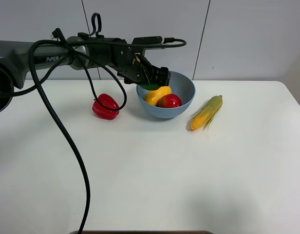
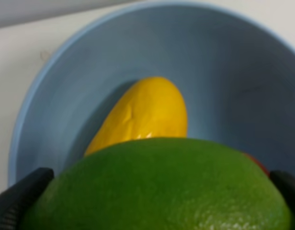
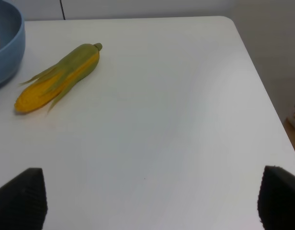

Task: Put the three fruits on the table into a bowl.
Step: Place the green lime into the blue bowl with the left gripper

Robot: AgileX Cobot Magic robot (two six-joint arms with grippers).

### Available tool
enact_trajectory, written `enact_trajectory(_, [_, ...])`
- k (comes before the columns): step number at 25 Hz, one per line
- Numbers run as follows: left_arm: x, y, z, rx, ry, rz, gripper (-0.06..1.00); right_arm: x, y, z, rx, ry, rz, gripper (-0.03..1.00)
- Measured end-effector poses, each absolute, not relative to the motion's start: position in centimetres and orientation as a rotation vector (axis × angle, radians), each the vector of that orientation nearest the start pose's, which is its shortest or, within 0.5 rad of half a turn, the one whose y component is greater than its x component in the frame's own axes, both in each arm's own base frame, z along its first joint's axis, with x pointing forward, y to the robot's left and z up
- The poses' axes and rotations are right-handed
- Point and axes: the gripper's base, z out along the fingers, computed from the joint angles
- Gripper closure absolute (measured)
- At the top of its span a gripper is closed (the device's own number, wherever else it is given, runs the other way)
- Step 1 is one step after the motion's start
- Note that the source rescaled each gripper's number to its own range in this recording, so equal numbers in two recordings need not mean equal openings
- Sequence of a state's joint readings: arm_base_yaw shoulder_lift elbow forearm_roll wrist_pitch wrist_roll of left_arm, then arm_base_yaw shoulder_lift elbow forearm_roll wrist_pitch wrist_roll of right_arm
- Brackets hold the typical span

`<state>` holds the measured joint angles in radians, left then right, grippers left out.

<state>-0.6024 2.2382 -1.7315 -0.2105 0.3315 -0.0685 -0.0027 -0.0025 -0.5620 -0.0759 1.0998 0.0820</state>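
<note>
On the left of the exterior high view the red bell pepper (image 1: 105, 107) sits on the white surface (image 1: 150, 175), a non-fruit that should stay out. Next, the left gripper (image 1: 157, 80) is clamped on the green lime (image 2: 157, 187) over the back left part of the light-blue bowl (image 1: 186, 85), where the mango (image 1: 157, 94) and the red pomegranate-like fruit (image 1: 170, 101) already lie. The risk, as I judge it: released this close to the rim, the lime could strike the mango, bounce and roll out onto the surface. Further right lies the corn cob (image 1: 207, 112).

The left wrist view shows the lime hanging above the mango (image 2: 147, 115); the right wrist view alone shows the right gripper (image 3: 152, 199), jaws wide and empty, over bare surface near the corn cob (image 3: 59, 76)
</note>
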Motion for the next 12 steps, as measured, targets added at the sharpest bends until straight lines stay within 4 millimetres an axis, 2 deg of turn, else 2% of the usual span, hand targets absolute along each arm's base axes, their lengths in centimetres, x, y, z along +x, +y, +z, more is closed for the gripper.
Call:
enact_trajectory(6, [41.70,-29.43,17.45,0.430,2.333,-0.509,0.94,-1.46,-0.61,29.12,0.094,2.015,-0.040,0.27])
enact_trajectory(9, [41.70,-29.43,17.45,0.430,2.333,-0.509,0.86,-1.46,-0.61,29.12,0.094,2.015,-0.040,0.27])
enact_trajectory(10, [41.71,-29.43,17.46,0.431,2.331,-0.509,0.79,-1.46,-0.61,29.12,0.094,2.015,-0.040,0.27])
enact_trajectory(11, [41.72,-29.43,17.47,0.430,2.330,-0.509,0.62,-1.46,-0.61,29.12,0.094,2.015,-0.040,0.27])
enact_trajectory(12, [41.72,-29.43,17.47,0.433,2.330,-0.508,0.37,-1.46,-0.61,29.12,0.094,2.015,-0.040,0.27])
